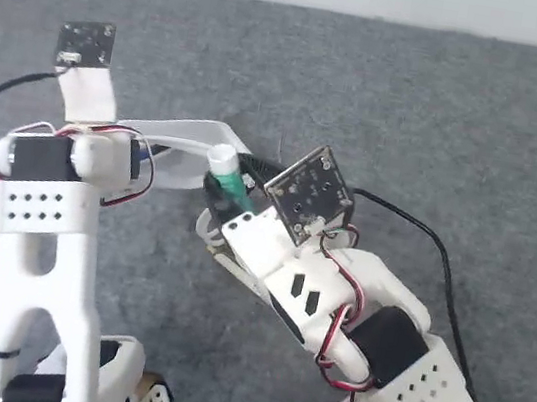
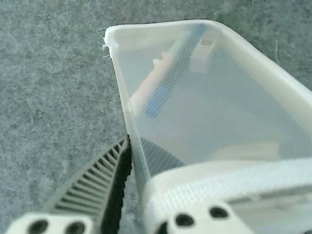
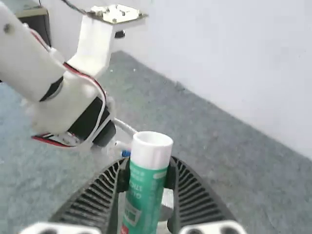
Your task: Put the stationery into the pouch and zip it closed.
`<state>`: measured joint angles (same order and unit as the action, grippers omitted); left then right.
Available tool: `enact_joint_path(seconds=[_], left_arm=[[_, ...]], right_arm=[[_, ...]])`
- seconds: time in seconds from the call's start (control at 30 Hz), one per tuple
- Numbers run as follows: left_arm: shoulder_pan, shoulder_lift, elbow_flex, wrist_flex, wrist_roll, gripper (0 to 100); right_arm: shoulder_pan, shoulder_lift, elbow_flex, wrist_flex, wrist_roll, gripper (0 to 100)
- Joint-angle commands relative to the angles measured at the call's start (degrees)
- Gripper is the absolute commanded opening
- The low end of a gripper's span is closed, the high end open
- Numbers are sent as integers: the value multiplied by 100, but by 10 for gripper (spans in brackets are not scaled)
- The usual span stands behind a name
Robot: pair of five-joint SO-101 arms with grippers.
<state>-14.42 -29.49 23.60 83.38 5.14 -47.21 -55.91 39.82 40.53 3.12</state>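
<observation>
Inside the pouch (image 2: 209, 102) a blue pen (image 2: 170, 78) shows through the translucent wall, so the packing looks partly done. The left gripper (image 2: 139, 165) has its jaws pinching the pouch's wall. Just beside it, the right gripper (image 3: 146, 170) has its jaws clamped on a green glue stick (image 3: 145, 195). That looks like the next thing in, and then the zip. All around lies grey, carpet-like tabletop (image 1: 463, 119), with a plain white wall (image 3: 234, 58) behind.

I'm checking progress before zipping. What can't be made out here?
- Zipper of the pouch: high view, the right arm covers much of it.
- Contents: left wrist view, the cloudy wall blurs a blue-and-white item.
- Bottom of the glue stick: right wrist view, hidden between the fingers, cut by the edge.
</observation>
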Motion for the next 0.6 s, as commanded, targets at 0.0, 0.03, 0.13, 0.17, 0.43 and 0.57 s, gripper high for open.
enact_joint_path(seconds=[0.0, 0.03, 0.13, 0.17, 0.43, 0.57], left_arm=[[70, -53, -312, 44, 44, 9], [62, -53, -312, 44, 44, 9], [44, -53, -312, 44, 44, 9], [35, -53, -312, 44, 44, 9], [35, -53, -268, 35, 44, 9], [26, -53, -242, 26, 44, 9]], right_arm=[[-31, -189, 167, -884, -79, 6], [-31, -189, 273, -1138, -79, 6], [-31, -189, 642, -2000, -62, 6], [-31, -189, 756, -2264, -62, 6], [-31, -180, 1363, -3644, -62, 6], [-31, -163, 1609, -4198, -70, 6]])
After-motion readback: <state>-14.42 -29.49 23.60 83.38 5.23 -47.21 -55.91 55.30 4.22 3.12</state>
